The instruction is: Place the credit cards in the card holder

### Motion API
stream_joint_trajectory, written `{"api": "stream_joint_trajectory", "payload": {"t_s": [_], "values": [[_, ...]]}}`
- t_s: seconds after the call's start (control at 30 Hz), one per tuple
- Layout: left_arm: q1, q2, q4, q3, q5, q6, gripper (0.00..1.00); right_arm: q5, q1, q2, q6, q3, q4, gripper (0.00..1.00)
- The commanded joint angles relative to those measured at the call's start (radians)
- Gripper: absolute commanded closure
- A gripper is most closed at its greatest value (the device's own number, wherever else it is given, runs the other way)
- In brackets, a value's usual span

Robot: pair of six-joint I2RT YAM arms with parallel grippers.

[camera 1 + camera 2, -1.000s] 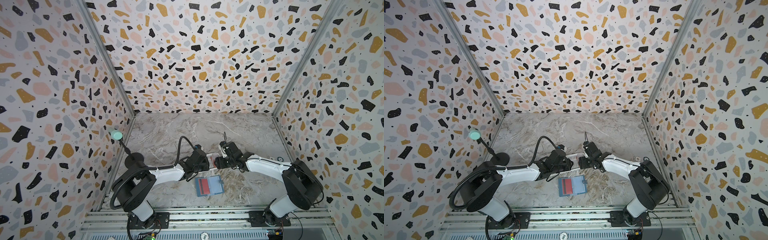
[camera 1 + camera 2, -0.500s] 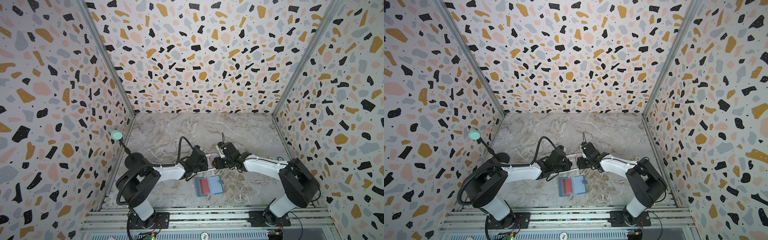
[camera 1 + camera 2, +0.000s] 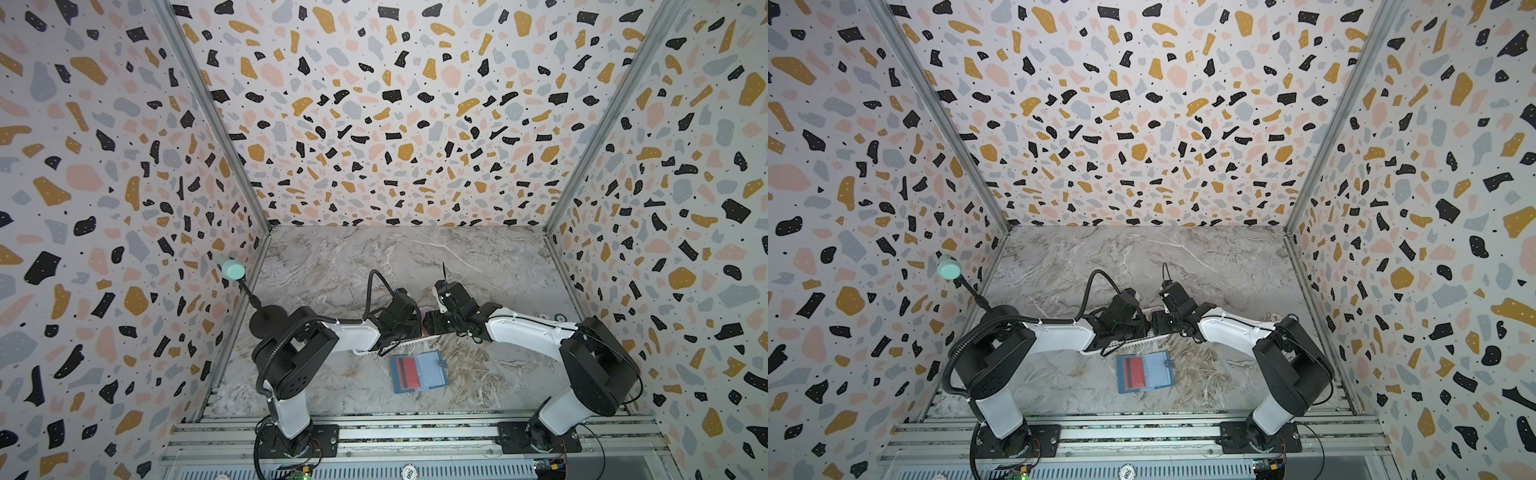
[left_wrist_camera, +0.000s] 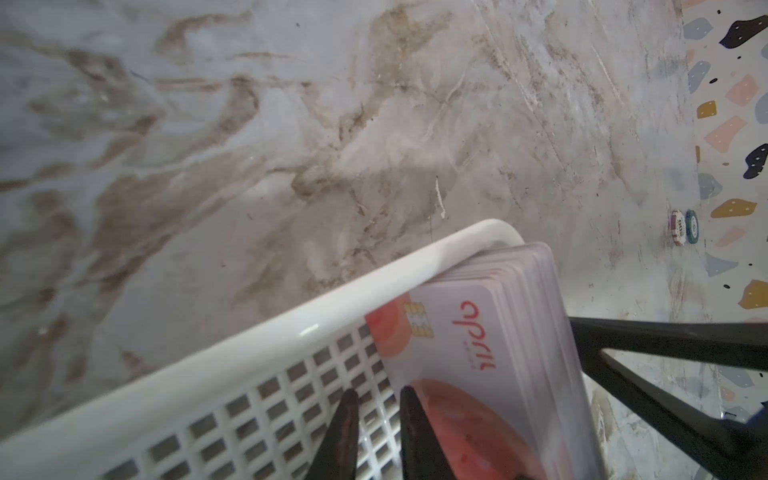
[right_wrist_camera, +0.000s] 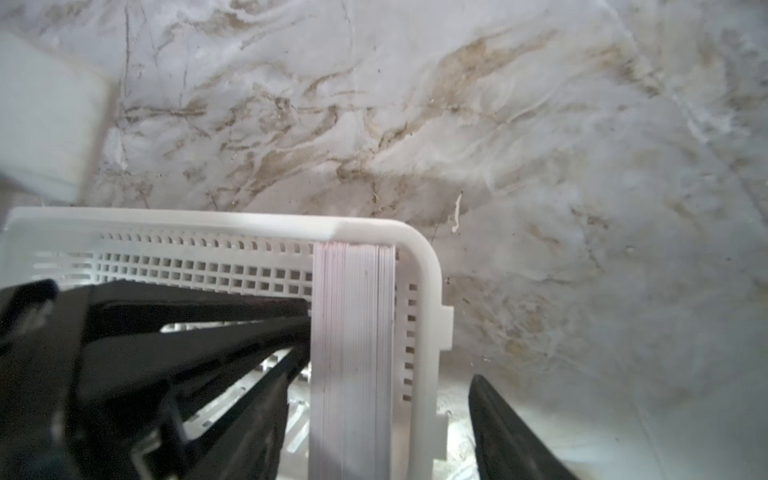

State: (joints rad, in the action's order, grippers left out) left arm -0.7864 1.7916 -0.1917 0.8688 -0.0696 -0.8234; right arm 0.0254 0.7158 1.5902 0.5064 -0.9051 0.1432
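The card holder (image 3: 432, 370) (image 3: 1158, 368) lies open on the table in front of both arms. One red credit card (image 3: 409, 370) with a dark stripe sits in its left pocket. A stack of credit cards (image 4: 490, 345) (image 5: 353, 353) stands on edge in a corner of a white basket (image 4: 266, 332). My left gripper (image 4: 378, 392) (image 3: 409, 328) is inside the basket. Its jaws are a narrow gap apart with nothing between them, and one finger (image 4: 415, 432) rests against the front card's face. My right gripper (image 5: 388, 365) (image 3: 432, 322) is open and straddles the stack and the basket wall (image 5: 424, 332).
Both grippers hide most of the white slotted basket (image 3: 395, 344) in the top views. Two poker chips (image 4: 683, 226) lie by the right wall. A stand with a teal head (image 3: 232, 268) rises at the left wall.
Both grippers stay at the basket. The right gripper has edged slightly toward the left one. The card holder has not moved.
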Motion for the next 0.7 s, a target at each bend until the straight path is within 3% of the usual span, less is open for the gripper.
{"api": "stream_joint_trajectory", "payload": {"t_s": [0.0, 0.67], "values": [[0.006, 0.021, -0.003, 0.031, -0.018, 0.012, 0.83, -0.025, 0.005, 0.018, -0.014, -0.04, 0.034, 0.3], [0.009, 0.067, 0.016, 0.021, -0.025, -0.009, 0.89, -0.144, 0.038, 0.097, -0.016, -0.109, 0.098, 0.3]]}}
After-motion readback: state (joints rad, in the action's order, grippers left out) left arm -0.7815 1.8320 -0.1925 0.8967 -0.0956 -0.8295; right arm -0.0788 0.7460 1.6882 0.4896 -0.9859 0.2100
